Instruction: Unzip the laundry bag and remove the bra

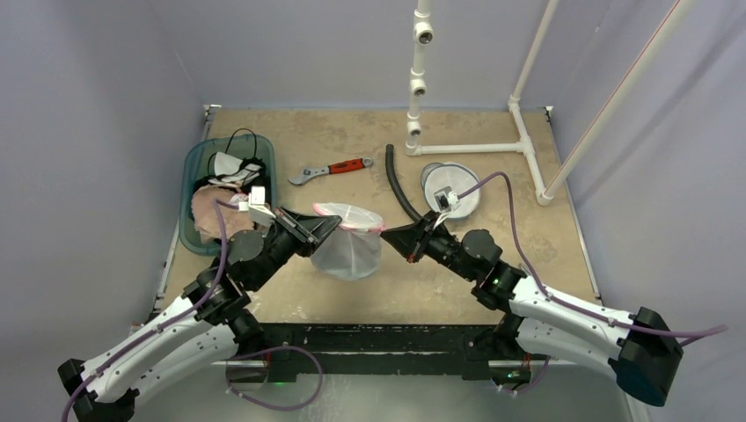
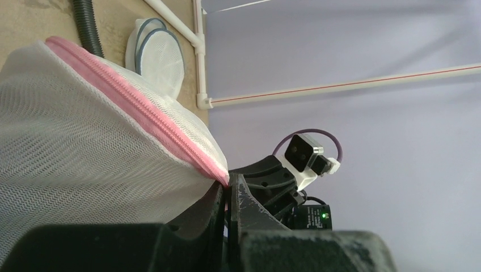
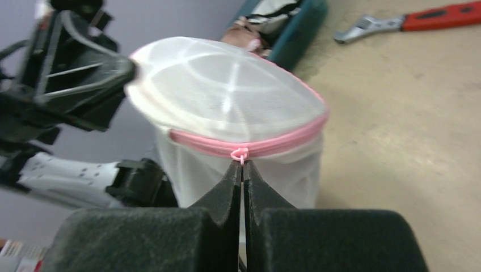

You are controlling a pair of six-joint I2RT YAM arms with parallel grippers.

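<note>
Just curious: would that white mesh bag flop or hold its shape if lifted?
Probably light: the laundry bag is thin see-through mesh. It likely springs rather than flops, since pale ribs dome its top. Pulled by the zipper, it may tip.

No legible text, labels, brand marks, numbers or signs in any of the three views, any print on the small black module point(image 2: 311, 217) with its green light too small to tell
</note>
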